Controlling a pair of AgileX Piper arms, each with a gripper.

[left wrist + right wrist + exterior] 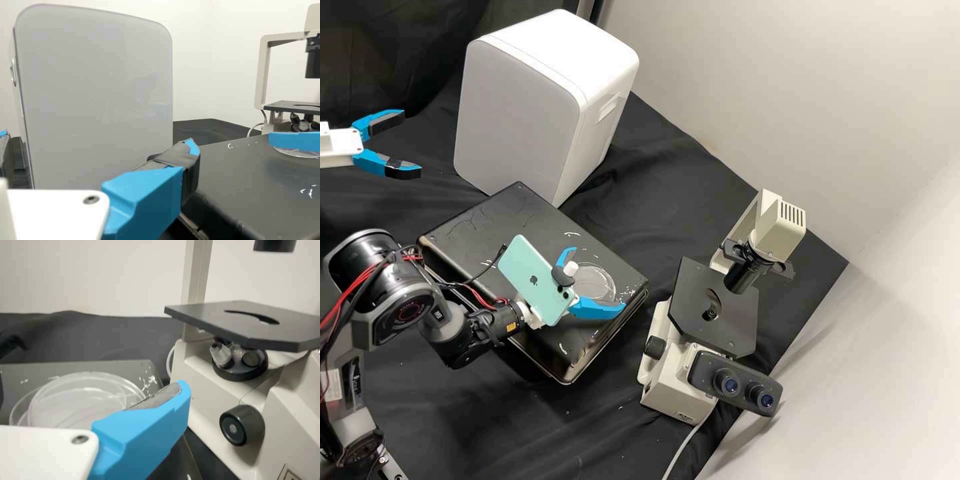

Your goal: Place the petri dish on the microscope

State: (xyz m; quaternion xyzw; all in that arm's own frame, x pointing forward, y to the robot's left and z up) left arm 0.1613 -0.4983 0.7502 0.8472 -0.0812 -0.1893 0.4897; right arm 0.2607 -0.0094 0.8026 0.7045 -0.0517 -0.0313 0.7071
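Clear petri dish (pixel 590 285) lies on the black tray (pixel 487 227) between the fingers of the spread right gripper (pixel 599 278), microscope (pixel 713 333) to its right; left gripper (pixel 411 143) gapes far left.

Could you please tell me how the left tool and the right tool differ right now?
The left tool hangs empty beside the white box; the right tool straddles the petri dish on the black tray. The left sits farther from the microscope. Both are open.
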